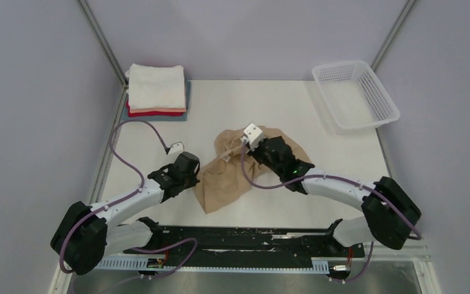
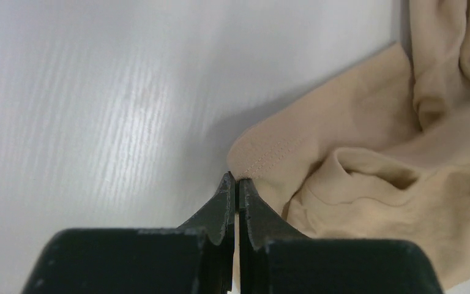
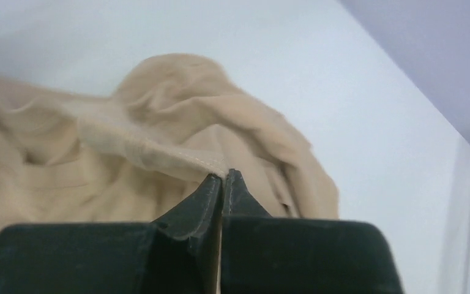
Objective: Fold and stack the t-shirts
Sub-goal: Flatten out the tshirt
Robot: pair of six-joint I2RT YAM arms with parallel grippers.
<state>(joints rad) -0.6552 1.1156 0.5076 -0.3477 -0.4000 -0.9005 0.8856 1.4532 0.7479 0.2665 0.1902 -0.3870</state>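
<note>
Currently, the tan t-shirt [image 1: 226, 184] lies crumpled on the table [image 1: 318, 159], between the two arms. The left pincer [image 2: 237, 184] is closed, its tips pinching a stitched hem at the shirt's left edge. The right pincer [image 3: 223, 177] is also closed, gripping another stitched hem raised above the shirt's bunched middle. The stack of folded t-shirts [image 1: 157, 92] sits well beyond the shirt, to its far left. The white mesh basket [image 1: 355, 95] stands well beyond it, to its far right. Treat the step in hand as spreading, since no fold is made yet. For the next move, draw the two gripped hems apart and lay the cloth flat. Grip firmly, as a thin hem may slip.
</note>
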